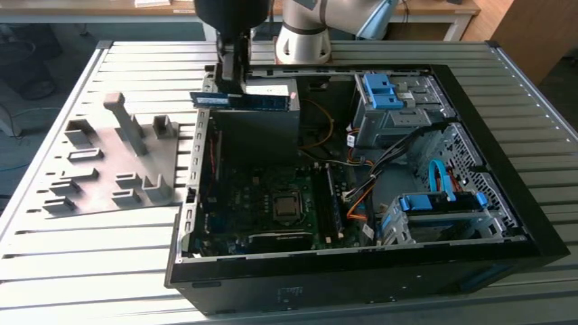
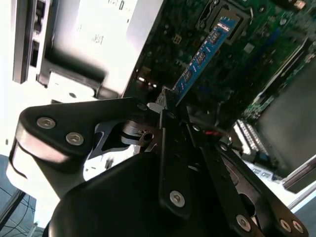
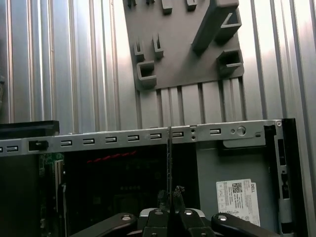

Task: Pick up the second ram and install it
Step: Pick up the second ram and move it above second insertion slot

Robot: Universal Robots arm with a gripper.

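The second ram [image 1: 257, 101] is a blue-green stick with black chips. It hangs level in the air over the far corner of the open computer case [image 1: 361, 264], at the exterior view's left. My gripper [image 1: 231, 93] is shut on it from above, near its middle. In the second wrist view the ram [image 2: 202, 57] sticks out from my gripper [image 2: 168, 106] toward the motherboard [image 2: 256, 44]. The first wrist view has the ram [image 3: 170, 158] edge-on, rising from my gripper [image 3: 171, 197] across the case's top rail [image 3: 123, 138].
A grey slotted tray [image 1: 108, 162] lies on the ribbed metal table [image 1: 54, 250] at the exterior view's left of the case. Inside the case are the motherboard [image 1: 271, 203], cables [image 1: 380, 169], blue drive bays [image 1: 388, 95] and a power supply [image 1: 271, 88].
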